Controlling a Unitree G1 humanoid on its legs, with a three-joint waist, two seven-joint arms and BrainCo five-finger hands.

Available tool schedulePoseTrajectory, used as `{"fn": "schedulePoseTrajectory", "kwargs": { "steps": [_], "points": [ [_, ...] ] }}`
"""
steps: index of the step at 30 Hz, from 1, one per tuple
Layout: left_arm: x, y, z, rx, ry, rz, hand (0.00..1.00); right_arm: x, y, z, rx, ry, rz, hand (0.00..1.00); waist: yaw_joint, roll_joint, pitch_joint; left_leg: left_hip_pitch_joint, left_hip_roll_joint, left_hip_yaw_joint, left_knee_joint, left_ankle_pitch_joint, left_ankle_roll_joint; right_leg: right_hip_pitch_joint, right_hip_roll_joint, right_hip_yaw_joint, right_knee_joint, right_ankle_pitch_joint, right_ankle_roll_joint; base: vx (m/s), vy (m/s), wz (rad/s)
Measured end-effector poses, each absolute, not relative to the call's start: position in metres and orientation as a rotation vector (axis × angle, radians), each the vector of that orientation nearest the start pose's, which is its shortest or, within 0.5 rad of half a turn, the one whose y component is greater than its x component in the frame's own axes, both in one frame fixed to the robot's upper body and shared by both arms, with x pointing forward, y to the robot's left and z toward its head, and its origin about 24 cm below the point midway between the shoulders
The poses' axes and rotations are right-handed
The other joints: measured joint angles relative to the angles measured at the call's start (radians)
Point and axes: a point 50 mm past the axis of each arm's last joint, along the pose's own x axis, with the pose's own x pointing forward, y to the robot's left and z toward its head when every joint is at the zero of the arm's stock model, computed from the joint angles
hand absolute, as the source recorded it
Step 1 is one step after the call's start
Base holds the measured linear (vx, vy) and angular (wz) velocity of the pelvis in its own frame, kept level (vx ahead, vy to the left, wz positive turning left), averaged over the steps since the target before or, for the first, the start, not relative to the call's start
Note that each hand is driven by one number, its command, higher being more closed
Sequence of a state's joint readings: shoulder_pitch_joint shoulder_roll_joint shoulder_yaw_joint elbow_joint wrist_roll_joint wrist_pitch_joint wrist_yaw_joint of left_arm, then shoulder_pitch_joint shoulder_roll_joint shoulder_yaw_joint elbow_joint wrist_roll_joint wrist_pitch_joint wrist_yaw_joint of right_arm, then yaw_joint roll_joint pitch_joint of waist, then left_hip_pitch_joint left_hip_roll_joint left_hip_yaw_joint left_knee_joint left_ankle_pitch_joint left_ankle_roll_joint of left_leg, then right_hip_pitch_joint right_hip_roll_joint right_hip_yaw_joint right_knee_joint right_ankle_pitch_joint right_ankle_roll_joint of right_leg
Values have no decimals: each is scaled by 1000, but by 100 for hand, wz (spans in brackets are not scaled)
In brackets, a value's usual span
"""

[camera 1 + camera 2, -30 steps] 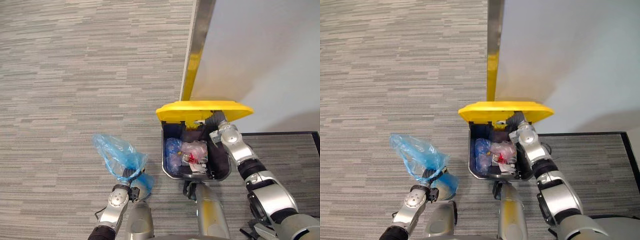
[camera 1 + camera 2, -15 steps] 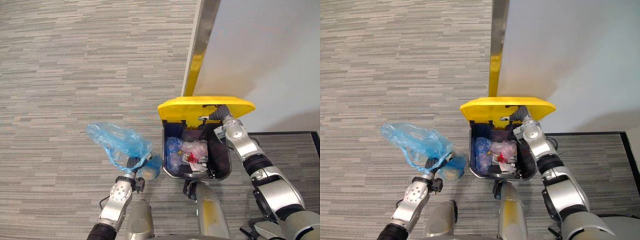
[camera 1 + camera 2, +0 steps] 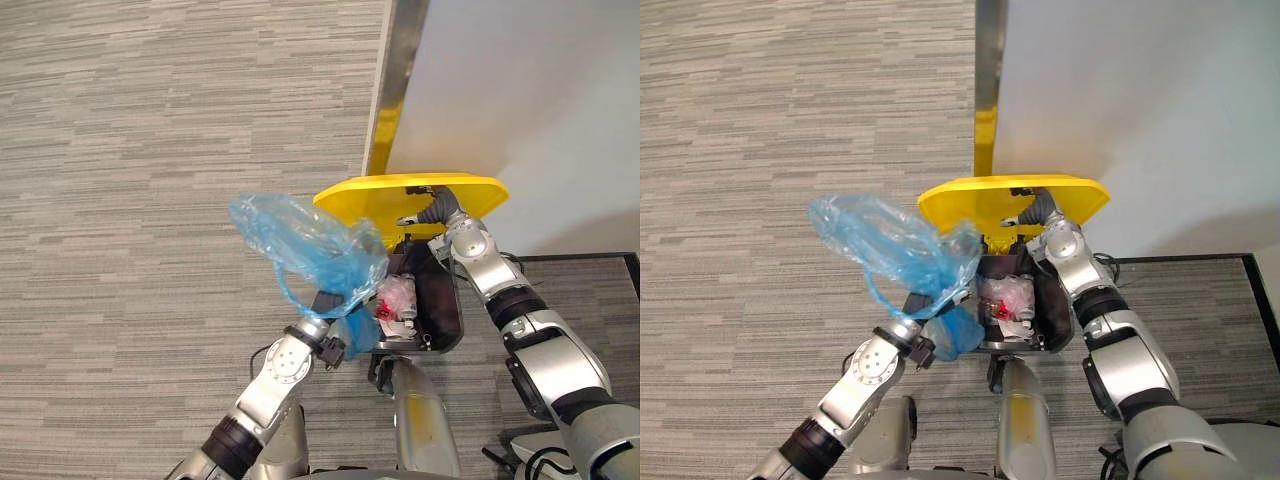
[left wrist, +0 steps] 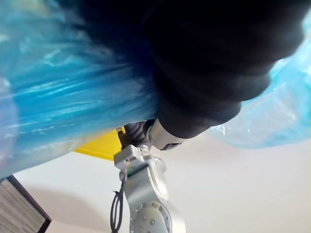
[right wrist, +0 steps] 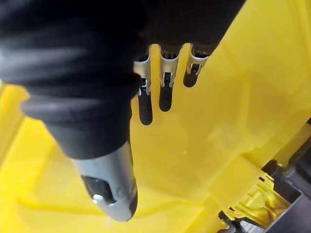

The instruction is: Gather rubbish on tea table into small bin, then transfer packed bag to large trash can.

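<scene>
— Status?
— My left hand (image 3: 322,340) clutches the blue bag (image 3: 305,245), centre frame, beside the trash can (image 3: 445,300). My right hand (image 3: 432,208), fingers straight, props the yellow lid (image 3: 360,200).
— Next?
— Carry it over the opening (some rubbish (image 3: 395,295) lies inside), then let go.

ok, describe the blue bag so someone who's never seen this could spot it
Find the dark large trash can by the white wall, yellow lid propped open by the right hand. Over its left rim the left hand grips a crinkled, translucent blue bag. Unlike the pale rubbish inside the can, it is blue and billows up above the hand.
</scene>
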State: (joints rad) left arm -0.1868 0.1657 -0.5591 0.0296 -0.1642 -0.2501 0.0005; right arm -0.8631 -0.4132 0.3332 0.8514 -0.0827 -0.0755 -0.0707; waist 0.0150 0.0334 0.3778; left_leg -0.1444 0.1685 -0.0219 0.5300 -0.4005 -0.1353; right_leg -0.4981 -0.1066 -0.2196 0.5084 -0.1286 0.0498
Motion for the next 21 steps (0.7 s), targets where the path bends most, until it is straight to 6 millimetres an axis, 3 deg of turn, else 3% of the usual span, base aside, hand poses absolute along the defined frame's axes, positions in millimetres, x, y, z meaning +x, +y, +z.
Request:
{"fn": "schedulePoseTrajectory", "kwargs": {
  "steps": [6, 10, 15, 21],
  "points": [
    [264, 19, 108, 50, -400, -670, 100, 406, -181, 181, -774, -173, 52, 0, -8, -2, 66, -55, -9, 8, 49, -7, 1, -50, -1, 20, 11, 16, 1, -29, -16, -8],
    [285, 13, 109, 108, -378, -637, 100, 411, -176, 210, -781, -245, 39, 0, -35, -3, 113, -105, -8, 6, 99, -18, 7, -72, 0, 20, 1, 37, 7, -44, 1, -2],
    [306, 5, 105, 192, -327, -611, 100, 412, -183, 243, -803, -315, -10, 0, -38, -5, 134, -220, -6, 10, 182, -43, 17, -154, 4, 32, -8, 76, 9, -54, 19, -8],
    [328, -4, 105, 274, -274, -558, 100, 405, -167, 267, -776, -444, -6, 0, -38, -7, 152, -344, 33, 10, 282, -77, 7, -250, 24, 30, 14, 91, 2, -37, 12, -11]
  ]
}}
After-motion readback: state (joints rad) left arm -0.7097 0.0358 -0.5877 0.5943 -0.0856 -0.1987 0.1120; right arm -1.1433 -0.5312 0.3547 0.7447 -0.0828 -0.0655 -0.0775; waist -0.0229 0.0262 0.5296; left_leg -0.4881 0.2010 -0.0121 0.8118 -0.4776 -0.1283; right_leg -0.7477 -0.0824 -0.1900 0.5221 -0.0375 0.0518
